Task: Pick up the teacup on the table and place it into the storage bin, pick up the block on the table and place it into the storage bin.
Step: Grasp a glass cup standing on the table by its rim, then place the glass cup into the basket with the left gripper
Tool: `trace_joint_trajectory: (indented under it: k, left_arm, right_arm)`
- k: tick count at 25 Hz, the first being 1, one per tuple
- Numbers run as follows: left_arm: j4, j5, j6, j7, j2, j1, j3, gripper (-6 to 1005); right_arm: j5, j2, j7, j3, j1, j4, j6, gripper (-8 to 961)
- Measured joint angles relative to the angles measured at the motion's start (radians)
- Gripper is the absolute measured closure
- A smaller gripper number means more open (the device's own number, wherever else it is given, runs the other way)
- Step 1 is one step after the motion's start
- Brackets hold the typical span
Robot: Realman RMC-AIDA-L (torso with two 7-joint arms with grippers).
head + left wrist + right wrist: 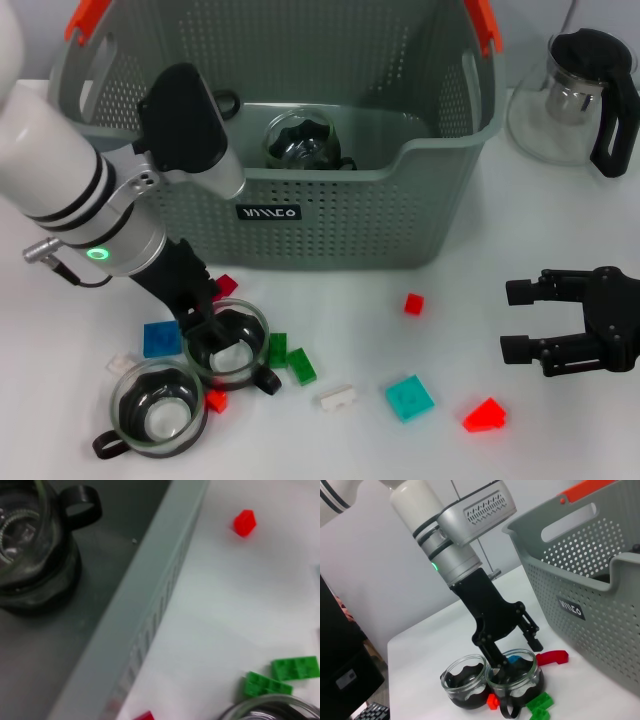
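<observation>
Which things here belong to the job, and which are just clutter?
Job: storage bin, one teacup inside it, two teacups on table, scattered blocks, left gripper at the farther cup.
Clutter: glass teapot. Right gripper idle.

A white worktop (450, 330) under even, soft light, backed by a plain pale wall (380, 565). Beside the worktop's far end stands dark furniture (342, 665) bearing a small white label, with a keyboard (372, 714) at its foot.

Clear glossy glass teacup (227, 345), matt perforated plastic storage bin (330, 215), shiny plastic blocks (409, 397).
</observation>
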Motion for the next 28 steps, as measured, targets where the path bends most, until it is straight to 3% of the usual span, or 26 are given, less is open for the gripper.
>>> trace_joint_trajectory:
  k: [8, 13, 16, 21, 28]
  left_arm:
    - [-0.004, 0.016, -0.029, -0.051, 0.0, 0.003, 0.071, 312]
    - [-0.002, 0.015, -0.025, -0.072, 0.001, 0.001, 0.072, 409]
    - [0.001, 0.02, -0.023, -0.075, 0.001, 0.001, 0.07, 631]
    - [0.008, 0.016, -0.018, -0.076, 0.003, -0.001, 0.057, 865]
    - [0.025, 0.011, -0.013, -0.076, 0.005, 0.004, 0.029, 924]
  right_arm:
    - [0.0, -0.003, 0.0, -0.001, 0.0, 0.003, 0.0, 39]
    - [0.0, -0.008, 0.0, 0.0, 0.0, 0.003, 0.0, 39]
    - [0.0, -0.008, -0.001, 0.0, 0.0, 0.004, 0.0, 39]
    - [0.0, -0.008, -0.003, 0.0, 0.0, 0.004, -0.001, 38]
    - [0.0, -0.01, -0.001, 0.0, 0.0, 0.004, -0.003, 38]
